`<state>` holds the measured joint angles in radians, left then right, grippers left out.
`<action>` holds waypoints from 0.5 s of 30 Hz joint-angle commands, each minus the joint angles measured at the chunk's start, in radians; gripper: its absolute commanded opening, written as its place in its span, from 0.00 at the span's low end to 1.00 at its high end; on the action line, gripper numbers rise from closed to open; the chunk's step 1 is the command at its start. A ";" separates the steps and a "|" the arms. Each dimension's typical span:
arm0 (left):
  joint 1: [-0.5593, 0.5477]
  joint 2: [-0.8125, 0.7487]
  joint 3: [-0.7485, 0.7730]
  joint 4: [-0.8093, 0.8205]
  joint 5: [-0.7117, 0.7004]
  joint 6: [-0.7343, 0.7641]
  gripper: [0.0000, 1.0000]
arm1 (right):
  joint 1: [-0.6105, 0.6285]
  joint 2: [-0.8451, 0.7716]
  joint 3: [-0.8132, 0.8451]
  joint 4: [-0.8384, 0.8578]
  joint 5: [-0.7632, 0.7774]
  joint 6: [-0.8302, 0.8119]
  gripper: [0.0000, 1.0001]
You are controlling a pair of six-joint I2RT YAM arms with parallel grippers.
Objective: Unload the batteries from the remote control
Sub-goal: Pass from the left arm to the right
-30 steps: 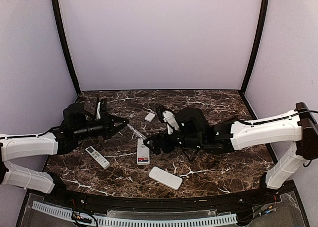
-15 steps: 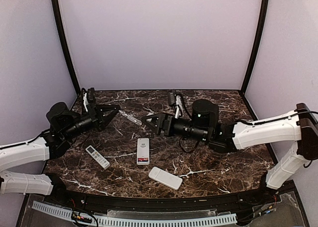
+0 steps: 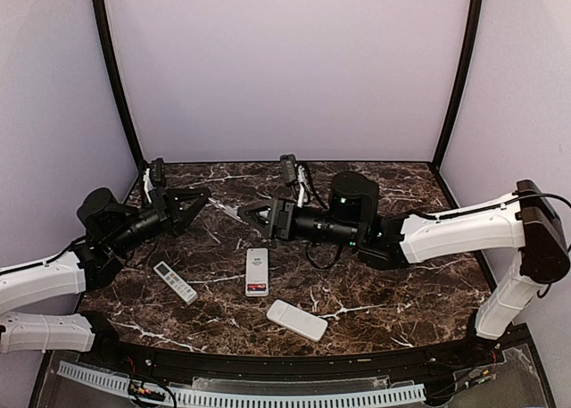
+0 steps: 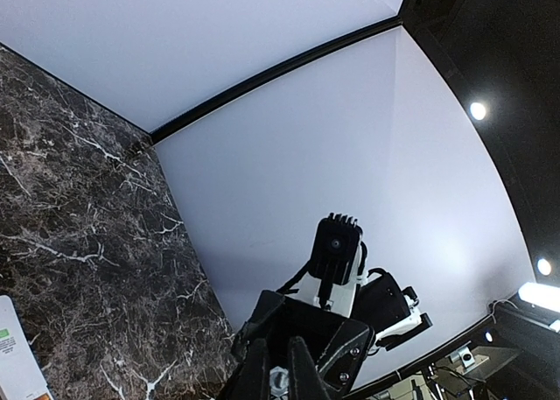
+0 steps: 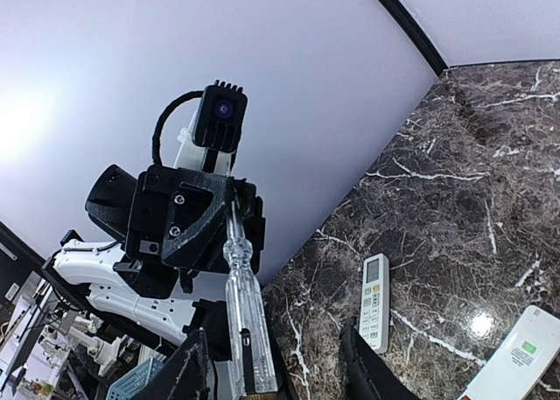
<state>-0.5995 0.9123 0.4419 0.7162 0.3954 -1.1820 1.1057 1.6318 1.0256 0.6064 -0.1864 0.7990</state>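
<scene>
Two grippers meet above the far part of your marble table (image 3: pixel 401 283). Your left gripper (image 3: pixel 207 199) is clamped on the tip end of a clear-handled screwdriver (image 3: pixel 225 211), held off the surface. Your right gripper (image 3: pixel 245 214) has its jaws partly apart on either side of the handle, with a gap showing. Nearer you lie the left remote (image 3: pixel 175 282), middle remote (image 3: pixel 257 271) and right remote (image 3: pixel 297 320). You cannot make out the batteries in any of them.

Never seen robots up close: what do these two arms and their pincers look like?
Both the left arm and right arm have white shells, black joints and thin black cables. The left pincer and right pincer are black, triangular, each carrying a boxy black camera.
</scene>
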 commanded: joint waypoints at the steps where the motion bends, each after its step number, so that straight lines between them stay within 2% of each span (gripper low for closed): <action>1: -0.003 -0.023 -0.017 0.043 -0.011 0.006 0.00 | 0.013 0.022 0.040 0.037 -0.024 -0.011 0.45; 15: -0.003 -0.026 -0.022 0.055 -0.014 0.004 0.00 | 0.019 0.030 0.053 0.036 -0.037 -0.020 0.28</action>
<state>-0.5995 0.9028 0.4358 0.7387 0.3809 -1.1824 1.1149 1.6573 1.0584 0.6064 -0.2138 0.7887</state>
